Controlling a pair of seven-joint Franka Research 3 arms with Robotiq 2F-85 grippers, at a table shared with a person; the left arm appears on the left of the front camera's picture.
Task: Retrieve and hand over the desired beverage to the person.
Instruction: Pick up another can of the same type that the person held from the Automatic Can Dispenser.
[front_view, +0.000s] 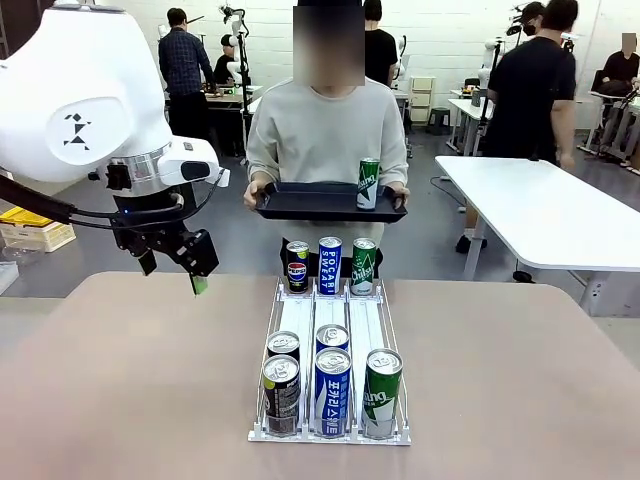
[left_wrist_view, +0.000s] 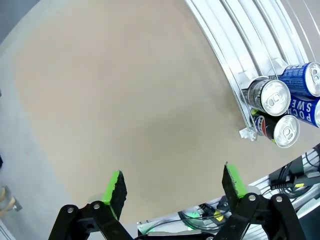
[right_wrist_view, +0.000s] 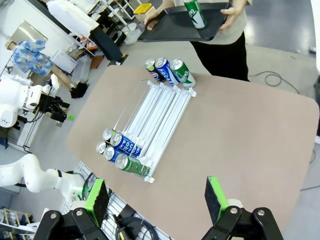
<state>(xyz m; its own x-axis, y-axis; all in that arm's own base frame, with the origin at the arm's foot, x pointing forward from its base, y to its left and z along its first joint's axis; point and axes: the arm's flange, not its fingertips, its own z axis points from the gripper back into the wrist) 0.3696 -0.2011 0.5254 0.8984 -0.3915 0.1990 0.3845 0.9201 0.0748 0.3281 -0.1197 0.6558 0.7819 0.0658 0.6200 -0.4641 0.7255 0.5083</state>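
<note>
The person (front_view: 327, 130) in a grey sweatshirt stands at the far side and holds a black tray (front_view: 300, 203) with a green can (front_view: 368, 183) upright on it. On the table, a white rack (front_view: 330, 318) has Pepsi (front_view: 297, 266), blue (front_view: 329, 265) and green (front_view: 363, 266) cans at its far end, and black (front_view: 281, 395), blue (front_view: 332, 392) and green (front_view: 381, 392) cans at its near end. My left gripper (front_view: 175, 272) hangs open above the table's left part, away from the rack. Seen from the wrist, the left gripper (left_wrist_view: 174, 185) holds nothing. My right gripper (right_wrist_view: 156, 197) is open, high over the table's near edge.
The brown table (front_view: 120, 380) has free room on both sides of the rack. A white table (front_view: 540, 200) stands behind at the right. Other people work at benches farther back. Cables and a metal frame (left_wrist_view: 210, 215) lie below the near table edge.
</note>
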